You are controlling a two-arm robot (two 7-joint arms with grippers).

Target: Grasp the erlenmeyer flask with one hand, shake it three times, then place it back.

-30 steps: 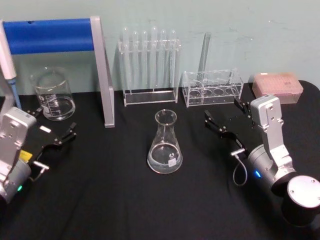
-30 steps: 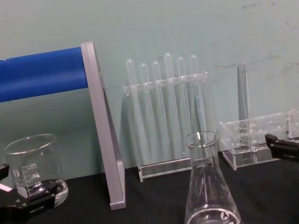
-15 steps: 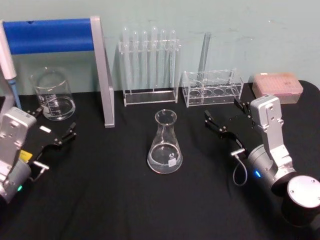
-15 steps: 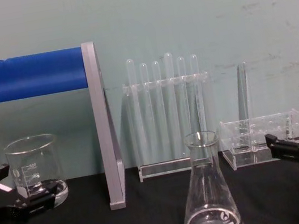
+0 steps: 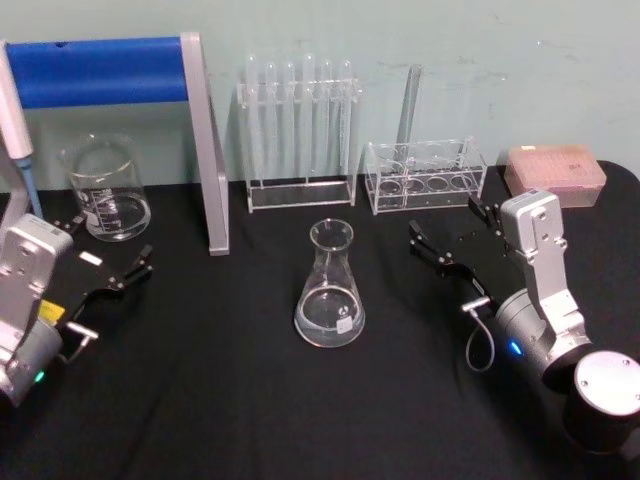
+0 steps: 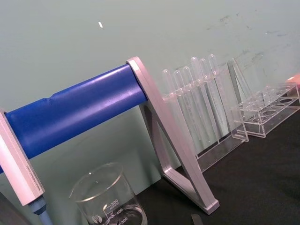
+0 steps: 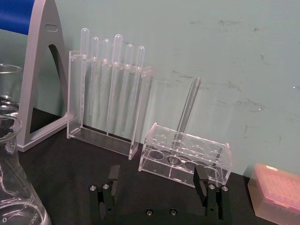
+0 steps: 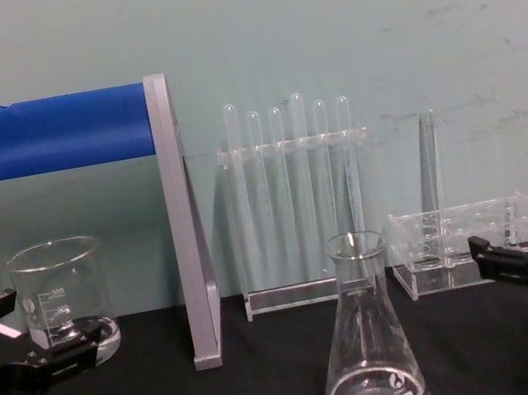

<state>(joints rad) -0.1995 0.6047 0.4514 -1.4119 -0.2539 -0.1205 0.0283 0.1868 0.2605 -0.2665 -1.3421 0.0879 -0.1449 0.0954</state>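
The erlenmeyer flask (image 5: 329, 290) stands upright on the black table at the centre, free of both grippers; it also shows low in the chest view (image 8: 367, 342) and at the edge of the right wrist view (image 7: 14, 187). My right gripper (image 5: 445, 222) rests to the flask's right, a short gap away, open and holding nothing; its fingers (image 7: 113, 176) stand wide apart in the wrist view, and the gripper (image 8: 525, 233) comes in at the chest view's right edge. My left gripper (image 5: 108, 240) sits open at the far left, near the beaker.
A glass beaker (image 5: 105, 190) stands at the back left beside a blue and grey stand (image 5: 205, 150). Behind the flask are a rack of test tubes (image 5: 298, 130) and a low clear rack (image 5: 425, 175) with one tube. A pink box (image 5: 555, 172) sits back right.
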